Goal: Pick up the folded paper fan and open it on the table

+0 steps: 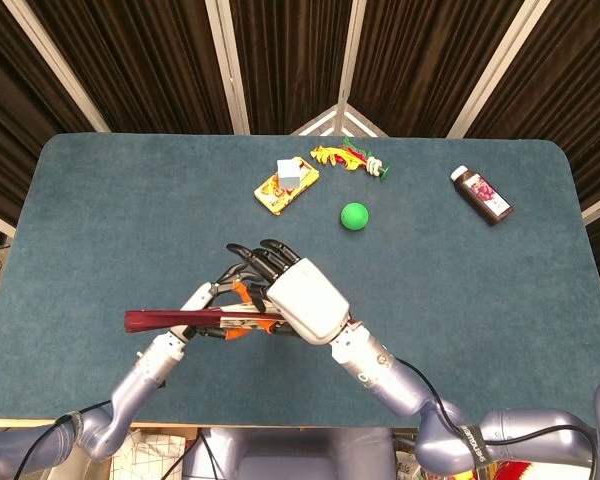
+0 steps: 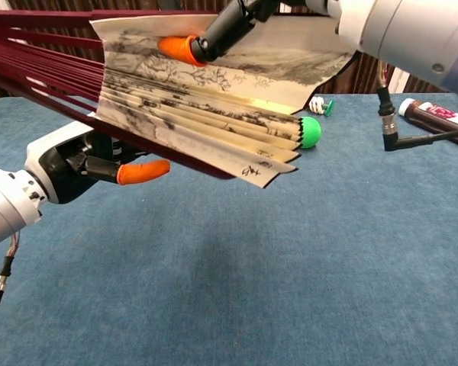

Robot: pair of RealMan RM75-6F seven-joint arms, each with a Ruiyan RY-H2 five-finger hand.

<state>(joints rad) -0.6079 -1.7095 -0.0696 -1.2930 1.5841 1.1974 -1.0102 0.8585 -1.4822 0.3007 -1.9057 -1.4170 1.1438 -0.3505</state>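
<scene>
— Above the front-left part of the surface (image 1: 100, 200), what have you got, and how far along are you?

— I have the paper fan (image 2: 206, 99) lifted clear of the surface, held in my right hand. As I judge it, the pick-up is done and the opening is partly done: in the chest view the pleated paper is spread into several folds but still bunched, and the dark red ribs (image 2: 38, 61) run close together off to the left. From the head view the fan (image 1: 195, 320) still reads as a narrow bar. What is left is to spread it fully and lay it down on the surface.

— Going left to right, what are your fingers doing?

— My left hand (image 2: 65, 168) sits under the ribs, its fingers not yet closed on the lower sticks, one orange fingertip (image 2: 141, 171) showing just below the paper. My right hand (image 1: 302, 298) comes over from the right; an orange-tipped finger (image 2: 179, 49) presses on the upper fold. I cannot tell exactly how its other fingers close beneath the paper, but it is clamped on the fan.
</scene>
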